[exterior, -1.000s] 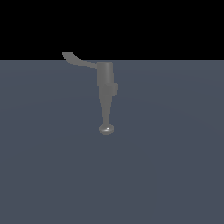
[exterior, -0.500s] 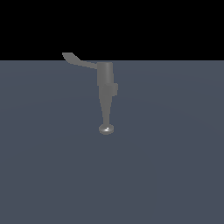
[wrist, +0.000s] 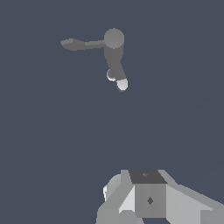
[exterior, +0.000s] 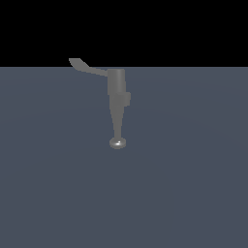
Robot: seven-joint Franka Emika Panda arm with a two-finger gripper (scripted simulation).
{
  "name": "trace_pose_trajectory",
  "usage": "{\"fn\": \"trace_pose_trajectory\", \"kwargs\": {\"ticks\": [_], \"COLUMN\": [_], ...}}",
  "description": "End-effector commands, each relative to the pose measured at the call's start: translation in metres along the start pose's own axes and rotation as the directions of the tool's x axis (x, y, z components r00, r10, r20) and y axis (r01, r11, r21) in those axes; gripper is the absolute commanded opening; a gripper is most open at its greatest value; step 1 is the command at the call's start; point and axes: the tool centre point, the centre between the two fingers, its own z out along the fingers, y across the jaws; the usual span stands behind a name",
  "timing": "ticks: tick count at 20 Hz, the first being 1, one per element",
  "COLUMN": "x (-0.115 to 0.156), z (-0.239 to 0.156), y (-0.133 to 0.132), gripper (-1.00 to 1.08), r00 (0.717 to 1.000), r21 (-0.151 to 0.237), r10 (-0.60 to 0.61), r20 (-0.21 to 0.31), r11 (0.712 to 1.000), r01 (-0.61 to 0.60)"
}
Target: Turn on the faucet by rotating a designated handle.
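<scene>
The grey faucet (exterior: 116, 92) stands upright in the middle of the exterior view, its tapering body ending in a shiny round base (exterior: 117, 142). The handle (exterior: 85, 66), a thin flat lever, sticks out from the faucet's top toward the exterior view's left. In the wrist view the faucet (wrist: 114, 48) is seen from above, with the handle (wrist: 80, 44) and the bright spout tip (wrist: 122, 84). Only part of my gripper (wrist: 147, 199) shows in the wrist view, well apart from the faucet and touching nothing. Its fingertips are not distinguishable. The gripper is absent from the exterior view.
A flat blue-grey floor (exterior: 184, 184) spreads around the faucet, under a black background.
</scene>
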Motion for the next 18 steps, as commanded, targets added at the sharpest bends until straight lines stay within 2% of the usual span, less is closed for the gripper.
{"fn": "trace_pose_trajectory", "kwargs": {"ticks": [1,10,18], "x": [0.006,0.041,0.081], "z": [0.002,0.013,0.03], "y": [-0.002,-0.012,-0.026], "gripper": [-1.0,-1.0,-1.0], "r00": [1.0,0.984,0.936], "r21": [0.004,0.022,0.033], "r10": [0.026,0.178,0.35], "r20": [0.001,0.01,0.026], "r11": [1.0,0.984,0.936], "r01": [-0.026,-0.178,-0.351]}}
